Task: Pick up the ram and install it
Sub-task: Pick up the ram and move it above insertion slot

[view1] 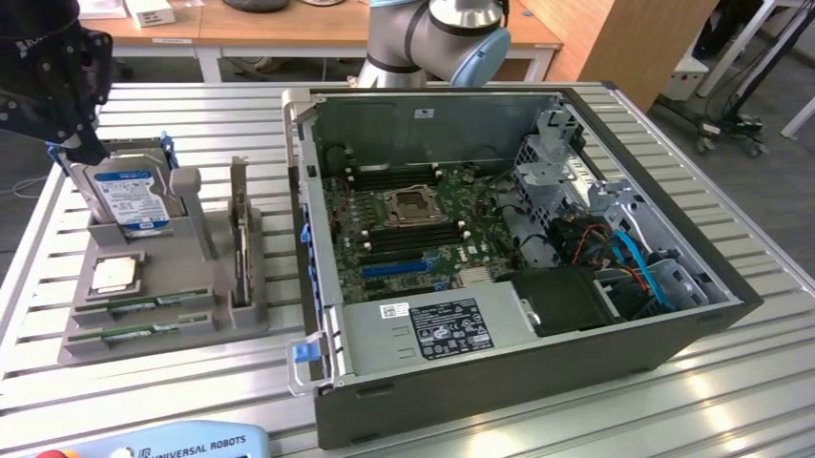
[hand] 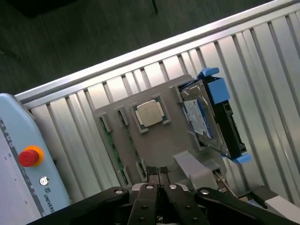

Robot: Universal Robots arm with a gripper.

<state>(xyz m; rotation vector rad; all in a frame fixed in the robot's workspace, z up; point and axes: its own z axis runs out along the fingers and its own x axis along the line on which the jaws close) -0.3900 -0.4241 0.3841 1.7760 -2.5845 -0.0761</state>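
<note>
Two green ram sticks (view1: 143,303) sit on edge in slots at the near end of a grey holder (view1: 191,320) on the exterior view's left. In the wrist view the ram (hand: 115,154) lies beside the square silver processor chip (hand: 150,114). My gripper (view1: 90,151) hangs above the holder, on the near side of the upright hard drive (view1: 132,200). Its fingers (hand: 149,187) are pressed together with nothing between them, well above the holder (hand: 159,145). The open computer case (view1: 510,315) shows its motherboard (view1: 407,215) with dark memory slots around the processor socket.
A teach pendant (view1: 166,444) with a red stop button (hand: 29,156) lies at the table's near edge. The hard drive (hand: 201,117) in its blue bracket stands tall in the holder. The arm's base (view1: 433,43) rises behind the case. The slatted table's edge (hand: 154,47) is close to the holder.
</note>
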